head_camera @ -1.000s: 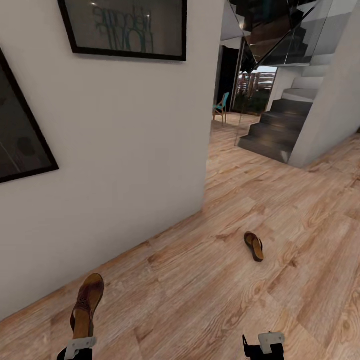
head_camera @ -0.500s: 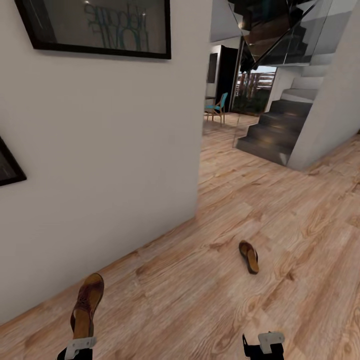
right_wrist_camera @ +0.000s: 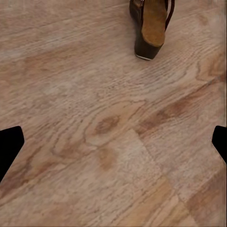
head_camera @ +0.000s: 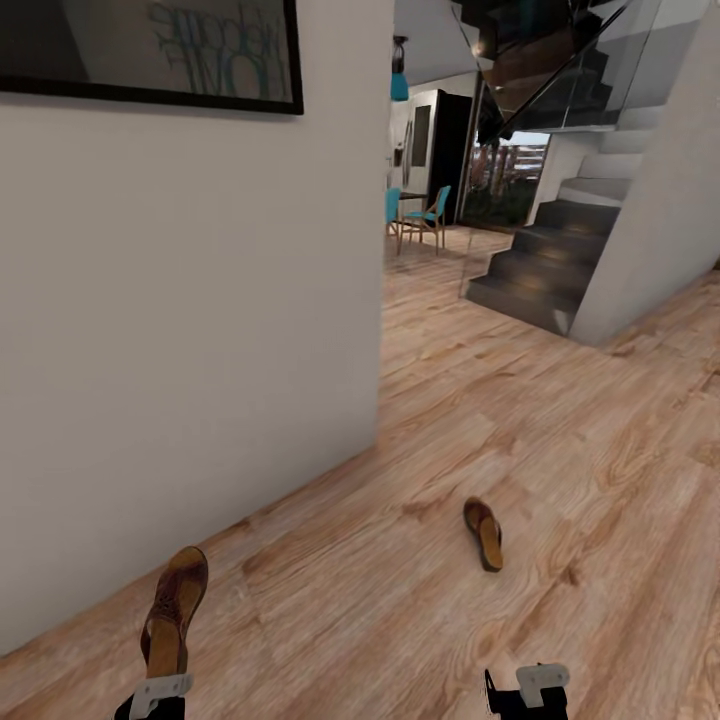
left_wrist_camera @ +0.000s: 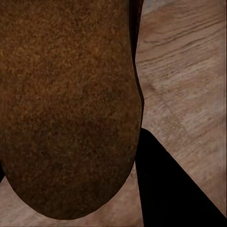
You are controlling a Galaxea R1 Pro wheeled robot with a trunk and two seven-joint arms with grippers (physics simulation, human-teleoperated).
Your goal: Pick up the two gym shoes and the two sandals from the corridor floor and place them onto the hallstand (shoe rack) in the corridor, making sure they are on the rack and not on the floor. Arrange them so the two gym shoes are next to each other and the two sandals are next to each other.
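The left tool [head_camera: 160,690] is clamped on 1 sandal [head_camera: 174,610], which stands out ahead of it above the corridor floor [head_camera: 420,620]. From the left wrist, that sandal's brown sole [left_wrist_camera: 66,104] sits right against the lens, with 1 dark finger [left_wrist_camera: 175,189] beside it, probably pressing its edge. The right tool [head_camera: 528,690] holds nothing; its wrist view has the 2 fingertips [right_wrist_camera: 9,146] wide apart at opposite edges over bare planks. The second sandal [head_camera: 483,533] lies flat on the floor ahead of it, well apart, its heel [right_wrist_camera: 150,33] toward the wrist camera. A white wall [head_camera: 200,350] with a framed picture [head_camera: 150,50] runs along the left; dark stairs [head_camera: 550,260] rise beyond
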